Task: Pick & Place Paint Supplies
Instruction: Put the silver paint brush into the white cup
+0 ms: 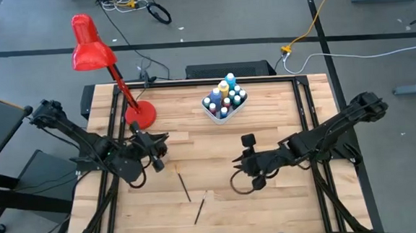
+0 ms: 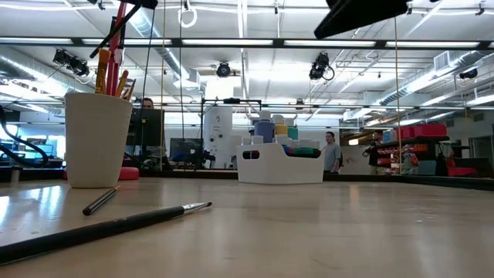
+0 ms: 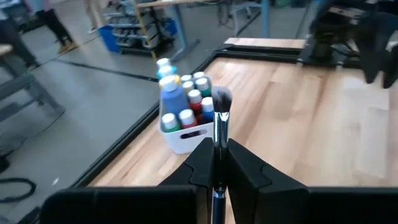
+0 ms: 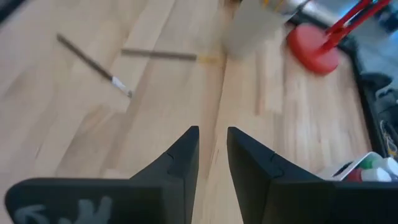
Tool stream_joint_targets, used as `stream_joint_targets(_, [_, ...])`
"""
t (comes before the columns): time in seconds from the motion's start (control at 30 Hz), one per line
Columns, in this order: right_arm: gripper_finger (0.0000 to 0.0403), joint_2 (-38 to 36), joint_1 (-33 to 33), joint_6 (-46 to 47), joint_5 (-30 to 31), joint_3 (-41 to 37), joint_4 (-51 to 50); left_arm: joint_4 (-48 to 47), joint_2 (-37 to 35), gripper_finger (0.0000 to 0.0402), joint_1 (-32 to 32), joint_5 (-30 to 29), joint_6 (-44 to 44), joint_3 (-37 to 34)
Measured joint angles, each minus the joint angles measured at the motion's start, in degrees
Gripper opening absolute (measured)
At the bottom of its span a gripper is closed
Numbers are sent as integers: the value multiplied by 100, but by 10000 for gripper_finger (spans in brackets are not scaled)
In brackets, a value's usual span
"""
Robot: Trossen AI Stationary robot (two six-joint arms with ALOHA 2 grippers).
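On the table's left side, my left claw (image 3: pixel 216 146) is clamped tight on a brush (image 3: pixel 222 101). I hold it by the handle, with the soft bristle head sticking out ahead of my fingers, so this piece is in my grip and clear of the wood.

Close by, near the base of the red lamp (image 1: pixel 141 115), stands the cup (image 2: pixel 96 139), with several brushes already in it. I judge that the held brush goes there next. To do this well, I should line up over the cup's mouth before lowering and keep the handle upright. I should aim for a gap between the brushes already inside. I should let go only once the handle is well below the rim. The cup looks light, so a sideways nudge could tip it.

Further right, two loose brushes (image 1: pixel 184 186) lie flat on the table, apart from each other, waiting for collection. Beyond them, the tray (image 2: pixel 282 166) sits near the far edge, packed with bottles (image 1: pixel 225 97).

On the right, my right claw (image 4: pixel 212 140) hangs well above bare wood, with its fingers a narrow gap apart and nothing between them.
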Motion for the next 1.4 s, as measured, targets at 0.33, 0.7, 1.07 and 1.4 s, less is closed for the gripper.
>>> stream_joint_targets(0.33, [87, -940, -40, -221, 0, -1795, 2780, 288, 0, 30, -4, -845, -1473, -1076])
stream_joint_targets(0.7, [87, -972, -40, -217, 2, -2087, 3315, 1932, 67, 42, -131, -1130, -2328, -2593])
stream_joint_targets(1.07, [87, -968, -40, -211, -2, -2087, 3399, 2826, 145, 64, -131, -1052, -2008, -3075])
stream_joint_targets(1.4, [87, -968, -40, 20, -336, -2087, 3415, 3570, 145, 66, -131, -1157, -353, -2736])
